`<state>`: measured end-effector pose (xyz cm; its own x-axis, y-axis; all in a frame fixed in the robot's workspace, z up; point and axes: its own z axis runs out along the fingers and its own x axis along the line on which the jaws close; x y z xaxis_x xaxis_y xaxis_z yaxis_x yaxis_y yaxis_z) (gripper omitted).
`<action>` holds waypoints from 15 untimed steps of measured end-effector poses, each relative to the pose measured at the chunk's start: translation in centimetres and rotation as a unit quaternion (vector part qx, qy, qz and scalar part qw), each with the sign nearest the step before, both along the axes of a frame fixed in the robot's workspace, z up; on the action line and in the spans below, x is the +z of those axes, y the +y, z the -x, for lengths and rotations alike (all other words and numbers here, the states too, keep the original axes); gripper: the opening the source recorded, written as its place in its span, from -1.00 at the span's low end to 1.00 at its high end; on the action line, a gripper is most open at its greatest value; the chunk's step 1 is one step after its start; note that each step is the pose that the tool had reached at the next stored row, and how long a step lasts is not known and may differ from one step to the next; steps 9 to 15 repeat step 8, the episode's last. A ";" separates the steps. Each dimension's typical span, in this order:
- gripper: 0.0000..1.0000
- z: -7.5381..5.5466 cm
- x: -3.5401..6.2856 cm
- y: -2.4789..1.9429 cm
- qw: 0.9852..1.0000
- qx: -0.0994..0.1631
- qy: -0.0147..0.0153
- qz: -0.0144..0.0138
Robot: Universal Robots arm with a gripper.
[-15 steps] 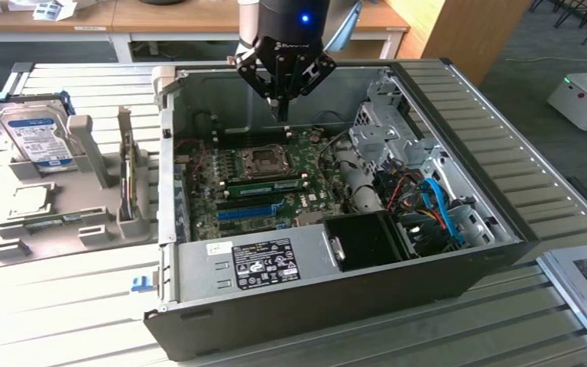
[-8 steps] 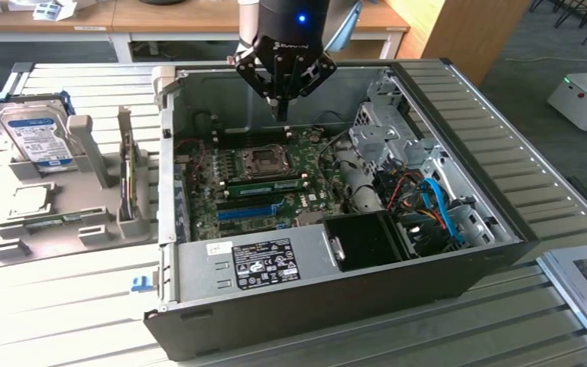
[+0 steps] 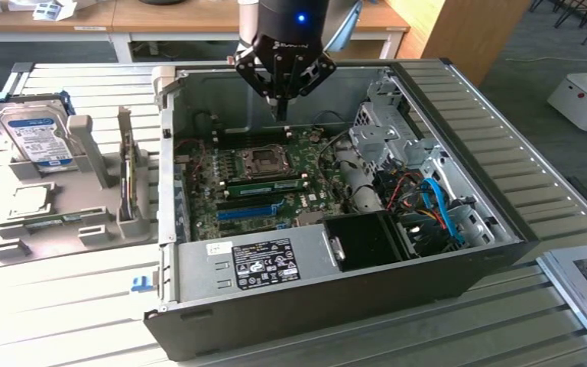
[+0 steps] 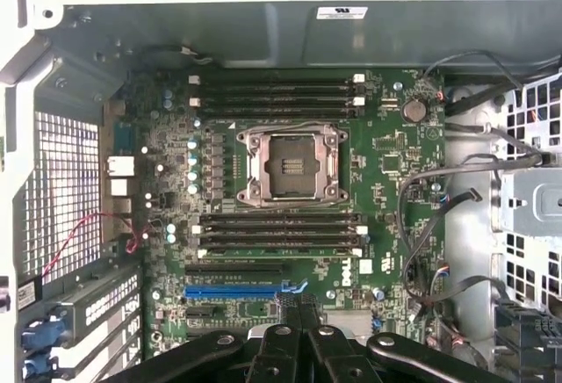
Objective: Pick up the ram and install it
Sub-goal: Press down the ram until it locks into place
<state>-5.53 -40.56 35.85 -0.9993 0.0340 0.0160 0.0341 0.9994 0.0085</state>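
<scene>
Ram in the rack, gripper over the case.
The slim green circuit-board ram appears to lie low in the grey plastic parts rack, well apart from the black gripper, which hangs jaws together and empty-handed above the open black computer case.

Legible text is scarce. A short white brand word is printed on the black body above my claw, too small to spell out. The power supply carries a black label with white print and certification marks, none readable, beside a small white sticker with an unclear scribble. The hard drive bears a white-and-blue label, text unresolved. A white sticker on the case wall shows dark print, also illegible.
</scene>
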 end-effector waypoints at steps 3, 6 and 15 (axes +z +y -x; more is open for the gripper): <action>-0.80 0.0 0.00 0.11 1.000 0.000 0.000 0.000; -0.80 0.0 -0.01 0.12 1.000 0.000 0.000 0.000; -0.80 0.0 0.00 0.12 1.000 0.000 0.000 0.000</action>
